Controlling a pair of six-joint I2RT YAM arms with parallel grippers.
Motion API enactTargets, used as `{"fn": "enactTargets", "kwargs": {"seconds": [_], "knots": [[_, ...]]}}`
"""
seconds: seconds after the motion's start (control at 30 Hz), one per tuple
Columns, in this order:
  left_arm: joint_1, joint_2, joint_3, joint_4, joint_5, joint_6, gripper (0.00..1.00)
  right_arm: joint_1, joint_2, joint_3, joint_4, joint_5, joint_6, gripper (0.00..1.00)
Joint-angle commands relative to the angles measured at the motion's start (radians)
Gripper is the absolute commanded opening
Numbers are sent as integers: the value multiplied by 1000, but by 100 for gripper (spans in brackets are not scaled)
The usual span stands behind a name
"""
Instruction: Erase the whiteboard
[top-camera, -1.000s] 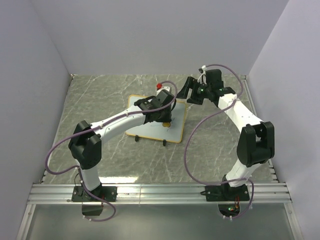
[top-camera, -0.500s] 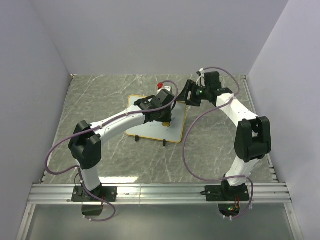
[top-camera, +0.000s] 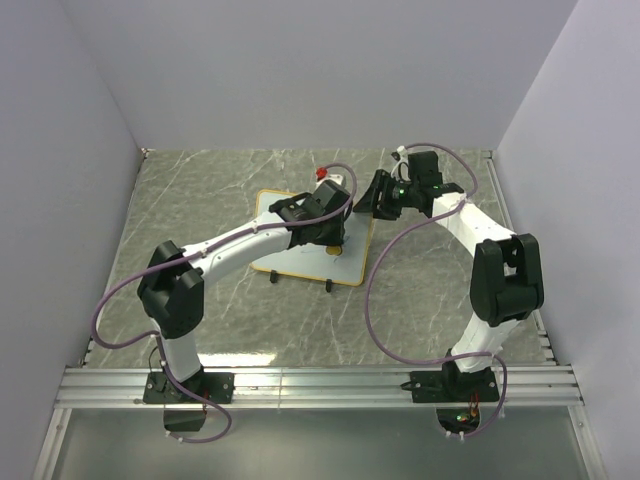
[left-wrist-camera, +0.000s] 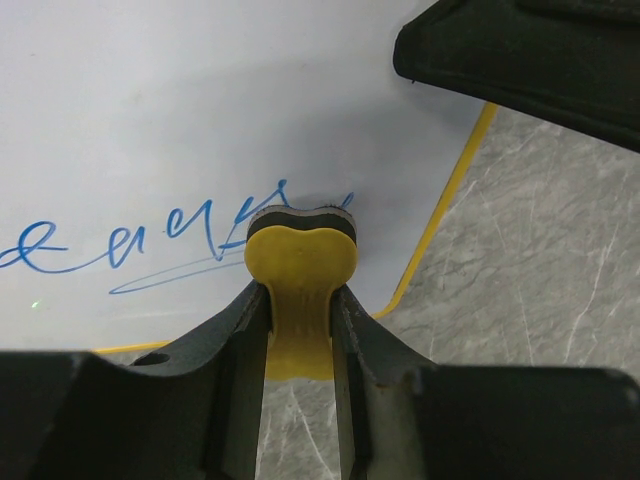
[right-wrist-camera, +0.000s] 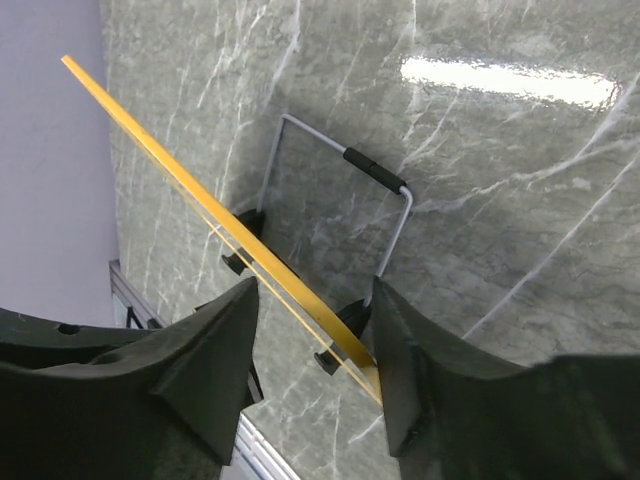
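The whiteboard (top-camera: 345, 262), white with a thin yellow-orange frame, stands tilted on the marble table; blue scribbles (left-wrist-camera: 150, 240) run across its face (left-wrist-camera: 200, 100). My left gripper (top-camera: 325, 235) is shut on a yellow eraser (left-wrist-camera: 300, 265), whose dark felt end presses on the board at the scribbles' right end. My right gripper (top-camera: 372, 200) is at the board's far right edge. In the right wrist view its fingers (right-wrist-camera: 315, 300) straddle the yellow frame (right-wrist-camera: 200, 200); one finger is at the frame, the other stands apart from it.
Behind the board its wire stand (right-wrist-camera: 350, 170) and black feet (right-wrist-camera: 235, 262) rest on the table. A small red-topped white part (top-camera: 322, 174) sits on my left arm's wrist. Grey walls close in the table; an aluminium rail (top-camera: 300, 385) runs along the near edge.
My right gripper has moved down a little at the board's edge and its jaws have narrowed around the frame. The left arm and eraser have stayed put.
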Motion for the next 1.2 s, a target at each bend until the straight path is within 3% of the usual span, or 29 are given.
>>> {"fn": "enactTargets", "kwargs": {"seconds": [0.0, 0.13, 0.37, 0.63, 0.7, 0.9, 1.17], "knots": [[-9, 24, 4, 53, 22, -6, 0, 0, -44, -4, 31, -11, -20, 54], [-23, 55, 27, 70, 26, -6, 0, 0, -45, -12, 17, -4, -37, 45], [-56, 117, 89, 73, 27, 0, 0, 0, -45, -18, -11, 15, -62, 40], [-76, 150, 119, 88, 13, -2, 0, 1, -44, -33, -29, 30, -85, 27], [-78, 154, 113, 93, -2, -2, 0, 0, -39, -32, -34, 23, -88, 16], [-79, 110, 18, 168, -91, -17, 0, 1, -39, -23, -69, 19, -114, 0], [-79, 76, -88, 280, -261, -74, 0, 0, -38, -15, -103, 15, -128, 0]]}}
